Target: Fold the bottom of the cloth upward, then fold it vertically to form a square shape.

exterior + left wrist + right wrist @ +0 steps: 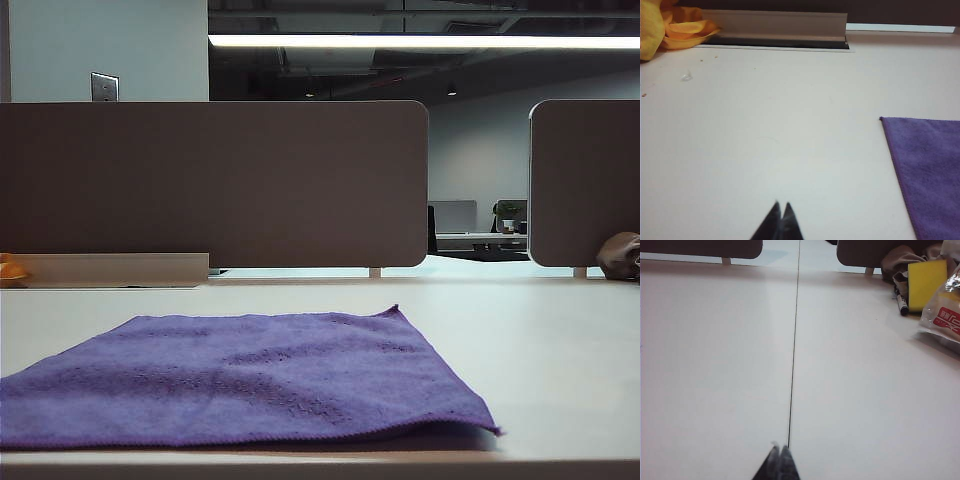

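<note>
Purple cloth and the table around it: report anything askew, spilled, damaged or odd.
Nothing stands out. The cloth lies flat and unfolded on the table, square to its front edge, no tears showing. Both the left gripper and the right gripper are shut over bare tabletop, clear of it.

The purple cloth (pixel 240 375) lies spread flat and unfolded on the pale table (pixel 540 340), close to its near edge and toward the left of the exterior view. It's a fuzzy microfiber towel, its nap catching the light in patches, with a stitched hem along the edges. One far corner points away from the camera; the near right corner lifts slightly off the surface. In the left wrist view a hemmed corner (pixel 927 165) shows.
</note>
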